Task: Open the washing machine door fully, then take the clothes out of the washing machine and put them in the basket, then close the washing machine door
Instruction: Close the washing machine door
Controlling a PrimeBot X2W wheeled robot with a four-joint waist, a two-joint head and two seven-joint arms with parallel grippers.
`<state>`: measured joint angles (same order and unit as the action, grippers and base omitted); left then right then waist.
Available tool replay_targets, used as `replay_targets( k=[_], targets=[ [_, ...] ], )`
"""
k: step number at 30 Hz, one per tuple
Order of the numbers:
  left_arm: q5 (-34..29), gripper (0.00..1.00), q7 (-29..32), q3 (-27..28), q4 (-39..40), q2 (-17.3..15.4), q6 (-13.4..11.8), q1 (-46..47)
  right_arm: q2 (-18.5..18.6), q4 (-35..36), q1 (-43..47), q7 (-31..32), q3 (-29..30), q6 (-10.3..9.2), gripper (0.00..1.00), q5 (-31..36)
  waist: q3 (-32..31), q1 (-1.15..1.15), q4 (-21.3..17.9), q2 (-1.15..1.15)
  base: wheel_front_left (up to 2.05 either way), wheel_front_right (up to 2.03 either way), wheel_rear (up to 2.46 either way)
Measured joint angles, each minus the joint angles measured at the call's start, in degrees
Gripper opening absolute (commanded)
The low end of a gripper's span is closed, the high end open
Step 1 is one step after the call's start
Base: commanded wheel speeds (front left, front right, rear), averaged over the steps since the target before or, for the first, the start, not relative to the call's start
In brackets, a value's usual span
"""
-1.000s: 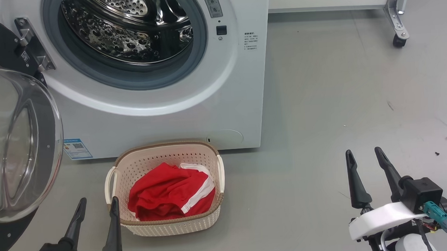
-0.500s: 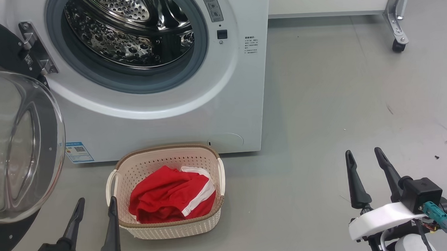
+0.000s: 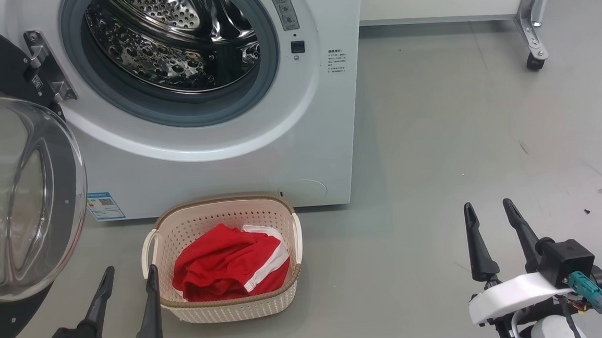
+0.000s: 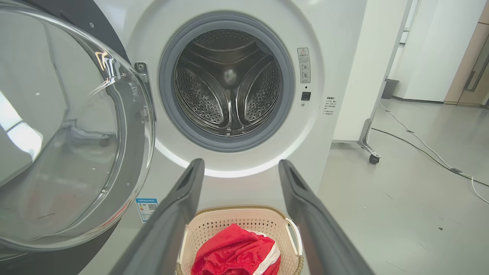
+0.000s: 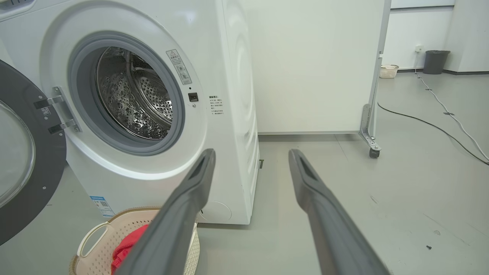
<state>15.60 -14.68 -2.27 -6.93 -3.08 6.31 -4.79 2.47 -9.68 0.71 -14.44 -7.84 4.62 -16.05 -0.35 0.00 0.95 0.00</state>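
**Drum emptied, door standing open: the closing step**

Nearest the robot, low over the grey floor (image 3: pixel 436 155), both pairs of jaws are spread wide and hold nothing. The left jaws, two long dark fingers (image 3: pixel 151 309), hang just beside the near left corner of the basket. The right jaws, with fingers (image 3: pixel 477 252) alike, hang well apart to the right over bare floor.

Next comes the small cream perforated plastic basket with a brown woven-look rim (image 3: pixel 224 200), set on the floor against the foot of the machine. In it lie the clothes (image 3: pixel 218 268), crumpled red fabric with white trim.

Beyond stands the big white front-loading washing machine (image 3: pixel 305 148). Its perforated steel drum (image 3: pixel 168 46) appears empty inside the grey rubber gasket (image 3: pixel 182 105).

At the left, the large round glossy black door with a bulging clear glass bowl (image 3: pixel 20 191) is swung out on its steel hinge (image 3: pixel 46 64).

Judged from this, closing the door is the step left. The door will likely handle as a stiff, fairly heavy leaf with a smooth, slippery face. The place to push is the black ring at the edge far from the hinge, not the curved glass, where the jaws may skid.
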Motion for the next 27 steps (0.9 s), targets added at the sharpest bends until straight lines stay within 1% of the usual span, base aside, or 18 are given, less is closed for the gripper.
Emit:
replay_targets(
  k=[7, 13, 19, 27],
  targets=[
    [-0.3, 1.00, 0.0, -0.4, -0.4, 0.0, 0.0, 0.0, 0.0, 0.0, 0.0, 0.0, -0.3, 0.01, 1.00, 0.0, 0.0, 0.00, 0.2, 0.00, 0.00, 0.00, 0.00],
    [-0.8, 1.00, 0.0, -1.8, -1.0, 0.2, 0.1, 0.0, 0.0, 0.1, 0.1, 0.0, -0.1, 0.02, 1.00, 0.0, 0.1, 0.00, 1.3, 0.00, 0.00, 0.00, 0.00],
    [-0.8, 1.00, 0.0, -1.9, -1.2, 0.2, 0.1, 0.0, 0.0, 0.4, 0.6, 0.0, -0.4, 0.37, 1.00, 0.0, 0.3, 0.00, 3.7, 0.00, 0.00, 0.00, 0.00],
    [-1.0, 1.00, 0.0, -1.6, -1.2, 0.2, 0.0, 0.0, 0.0, 0.6, 0.7, 0.0, -2.2, 0.87, 1.00, -0.1, 0.5, 0.00, 8.2, 0.00, 0.00, 0.00, 0.00]
  ],
)
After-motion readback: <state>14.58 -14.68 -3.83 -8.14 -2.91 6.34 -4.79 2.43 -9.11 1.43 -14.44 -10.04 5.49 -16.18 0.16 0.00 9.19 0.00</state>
